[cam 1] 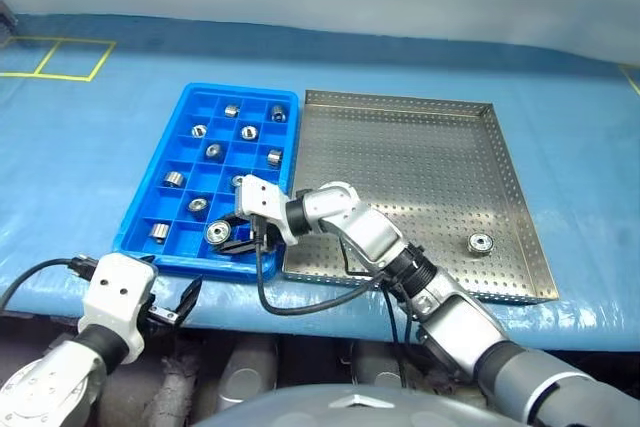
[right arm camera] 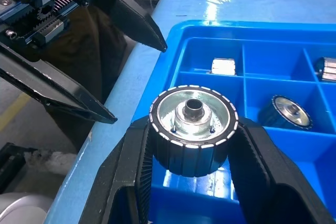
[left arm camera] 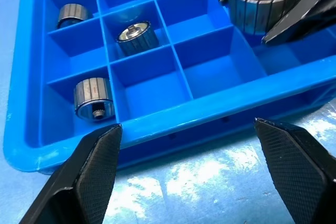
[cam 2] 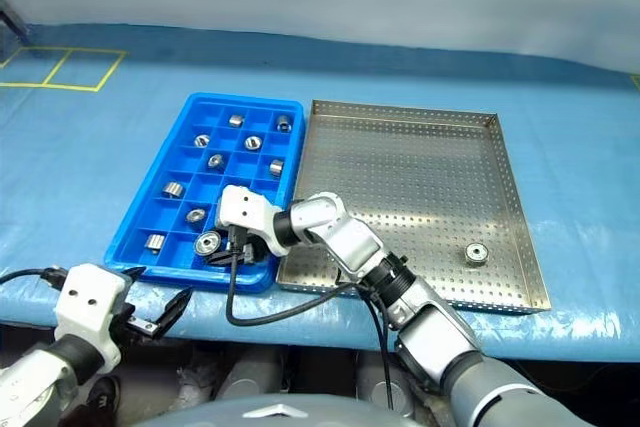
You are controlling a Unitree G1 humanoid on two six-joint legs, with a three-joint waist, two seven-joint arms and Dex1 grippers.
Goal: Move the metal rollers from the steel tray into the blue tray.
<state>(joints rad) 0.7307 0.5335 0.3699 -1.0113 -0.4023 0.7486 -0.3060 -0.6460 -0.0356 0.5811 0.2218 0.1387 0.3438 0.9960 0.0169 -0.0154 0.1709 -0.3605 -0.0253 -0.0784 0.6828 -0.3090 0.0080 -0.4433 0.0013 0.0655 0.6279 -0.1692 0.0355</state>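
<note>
Ribbed black fingers point(right arm camera: 262, 177), ridged roller point(right arm camera: 193, 129)

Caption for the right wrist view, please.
Right gripper holds a metal roller over the blue tray, open left gripper beside its edge.

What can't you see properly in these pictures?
- Head views: the blue tray's near-right cells, hidden by the right claw holding a roller.
- Head views: the lone roller in the steel tray is too small for detail.
- Left wrist view: the left claw hides part of the tray's near rim.
</note>
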